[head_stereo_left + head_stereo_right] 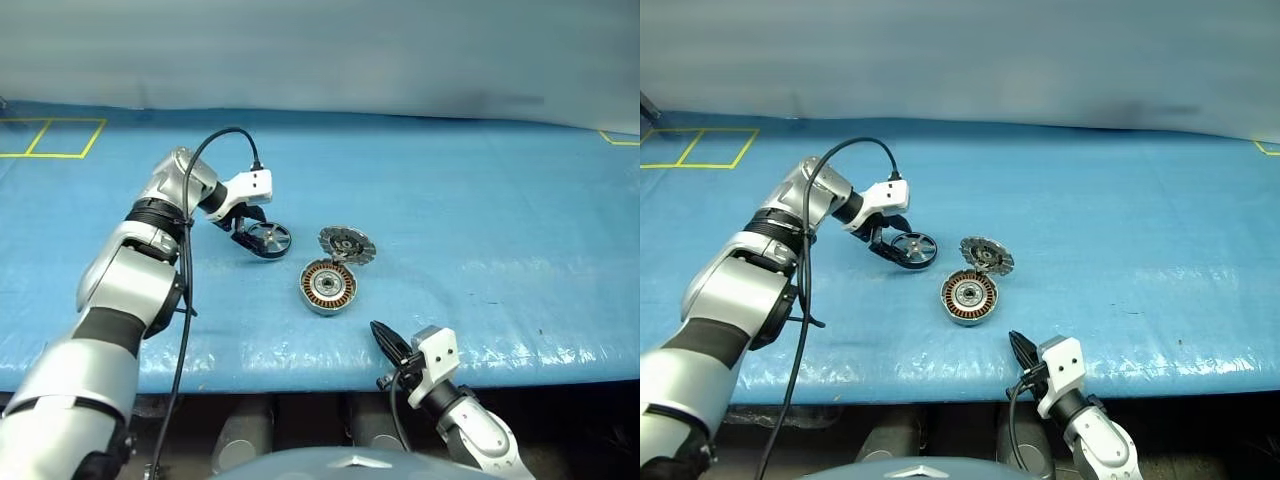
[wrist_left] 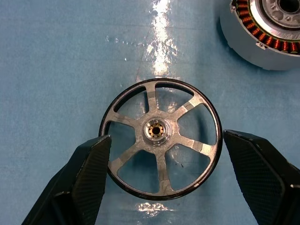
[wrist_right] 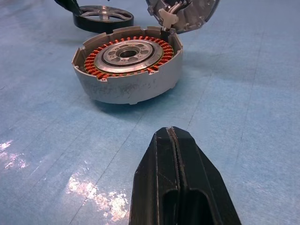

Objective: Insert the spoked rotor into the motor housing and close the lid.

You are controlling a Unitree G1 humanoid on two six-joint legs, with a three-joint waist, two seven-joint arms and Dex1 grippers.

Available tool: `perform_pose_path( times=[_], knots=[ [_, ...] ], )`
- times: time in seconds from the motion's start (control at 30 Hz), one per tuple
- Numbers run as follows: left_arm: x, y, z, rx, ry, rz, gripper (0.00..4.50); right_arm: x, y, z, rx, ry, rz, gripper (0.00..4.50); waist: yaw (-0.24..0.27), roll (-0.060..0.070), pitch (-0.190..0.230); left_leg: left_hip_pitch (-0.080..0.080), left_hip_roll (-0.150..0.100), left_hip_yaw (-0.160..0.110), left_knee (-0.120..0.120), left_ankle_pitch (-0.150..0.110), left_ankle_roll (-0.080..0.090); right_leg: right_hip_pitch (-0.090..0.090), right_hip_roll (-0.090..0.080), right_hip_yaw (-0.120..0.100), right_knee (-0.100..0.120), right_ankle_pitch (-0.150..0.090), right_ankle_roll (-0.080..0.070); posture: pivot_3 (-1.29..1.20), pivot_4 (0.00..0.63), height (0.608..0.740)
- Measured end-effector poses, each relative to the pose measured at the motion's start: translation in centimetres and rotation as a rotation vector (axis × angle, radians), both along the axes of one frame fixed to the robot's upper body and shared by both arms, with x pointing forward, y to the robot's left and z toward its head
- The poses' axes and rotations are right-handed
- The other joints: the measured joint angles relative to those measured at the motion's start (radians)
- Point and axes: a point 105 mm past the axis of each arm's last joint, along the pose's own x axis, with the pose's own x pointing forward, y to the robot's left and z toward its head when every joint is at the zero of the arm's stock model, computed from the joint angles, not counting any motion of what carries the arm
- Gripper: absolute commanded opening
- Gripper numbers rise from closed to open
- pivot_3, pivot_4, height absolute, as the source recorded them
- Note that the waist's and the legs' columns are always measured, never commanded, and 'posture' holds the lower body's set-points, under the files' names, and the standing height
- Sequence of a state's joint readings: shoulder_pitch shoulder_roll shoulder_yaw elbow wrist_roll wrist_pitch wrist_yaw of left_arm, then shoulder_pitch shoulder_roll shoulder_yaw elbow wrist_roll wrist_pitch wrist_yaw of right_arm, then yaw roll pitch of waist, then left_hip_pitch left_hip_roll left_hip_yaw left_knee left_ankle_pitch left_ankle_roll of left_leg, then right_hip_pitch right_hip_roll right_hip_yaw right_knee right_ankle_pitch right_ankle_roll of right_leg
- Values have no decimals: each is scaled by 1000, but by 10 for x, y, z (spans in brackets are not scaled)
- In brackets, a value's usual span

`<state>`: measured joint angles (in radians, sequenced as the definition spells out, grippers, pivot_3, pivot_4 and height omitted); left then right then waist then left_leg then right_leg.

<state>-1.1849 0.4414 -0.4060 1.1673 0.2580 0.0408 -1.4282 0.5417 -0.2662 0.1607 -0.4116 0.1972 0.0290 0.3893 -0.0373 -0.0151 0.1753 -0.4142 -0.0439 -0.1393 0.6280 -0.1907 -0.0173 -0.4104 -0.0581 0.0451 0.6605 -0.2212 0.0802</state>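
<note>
One rotor (image 2: pixel 160 143), one housing (image 3: pixel 127 70) and one lid (image 1: pixel 347 243) lie on a blue, slightly glossy mat (image 1: pixel 500 230).

The rotor is a flat round wheel with a dark rim, six silver spokes and a small hub. It lies flat, near the housing's left.

The left gripper (image 2: pixel 164 180) has its two textured black fingers spread wide, one on each side of the rotor's rim, one finger (image 2: pixel 91 164) at the rim.

The housing is a shallow grey metal cup ringed with copper windings. Its lid stands tilted open at the far edge.

The right gripper (image 3: pixel 174 154) is closed and empty, near the mat's front edge.
</note>
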Motion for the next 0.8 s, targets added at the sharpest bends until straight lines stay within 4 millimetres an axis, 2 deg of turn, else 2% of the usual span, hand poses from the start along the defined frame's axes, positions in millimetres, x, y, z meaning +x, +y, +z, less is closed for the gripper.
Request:
perform_pose_path(
  times=[0.53,0.63,0.8],
  knots=[
    [4,7,-10,5,-34,59,4159,2,0,1,-1,-4,-1,0,0,0,0,1,0,0,0,0,0,1,0,0,1,0,0,0,150,740],
    [4,8,-9,0,-41,68,3606,2,0,0,-3,-3,0,0,0,0,0,1,0,0,0,0,0,1,0,0,1,0,0,0,150,740],
    [6,10,-7,-13,-49,81,1999,4,0,0,-9,-7,3,0,0,0,0,1,0,0,0,0,0,1,0,0,1,0,0,0,150,740]
  ],
)
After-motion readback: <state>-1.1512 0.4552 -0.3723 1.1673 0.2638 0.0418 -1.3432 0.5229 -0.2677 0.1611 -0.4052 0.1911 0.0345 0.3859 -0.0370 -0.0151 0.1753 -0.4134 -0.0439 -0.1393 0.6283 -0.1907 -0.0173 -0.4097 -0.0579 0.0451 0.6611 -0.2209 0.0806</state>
